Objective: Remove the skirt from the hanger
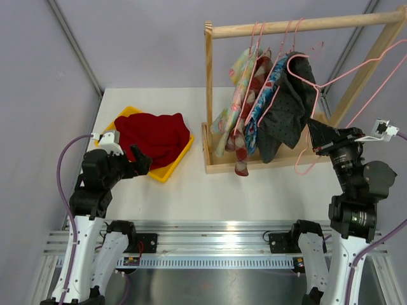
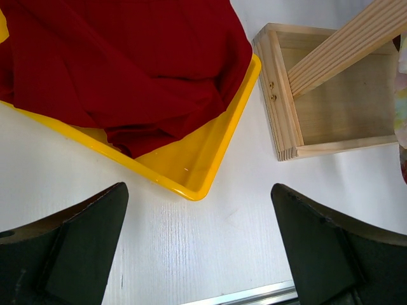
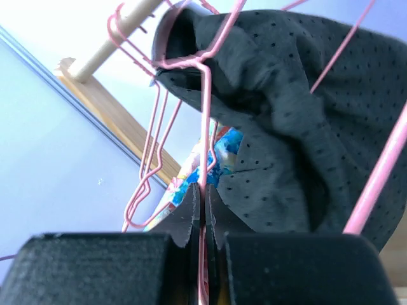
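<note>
Where the black fingers (image 3: 181, 222) of the right end effector (image 3: 202, 213) meet, they are pressed almost together with one thin strand of the pink wire hanger (image 3: 205, 114) pinched between them. Just above and beyond those tips hangs the dark grey dotted fabric skirt (image 3: 286, 114), bunched behind the hanger's upper bend. Its long axis runs downward from the round wooden rail (image 1: 299, 25) toward the rack's base. Its lower edge is cut off behind the end effector's body, and how it is held up cannot be made out. To the left of the skirt, further off, a blue floral garment (image 3: 219, 149) shows only in part.

The left end effector (image 2: 198, 190) is spread wide and grips nothing, hovering over the white desk (image 2: 210, 241). Just ahead of its tips lies a yellow plastic tray (image 2: 210, 165) carrying a crumpled dark red cloth (image 2: 127, 63). Ahead and to the right stands the pale wooden rack base (image 2: 337, 108), partly out of frame.
</note>
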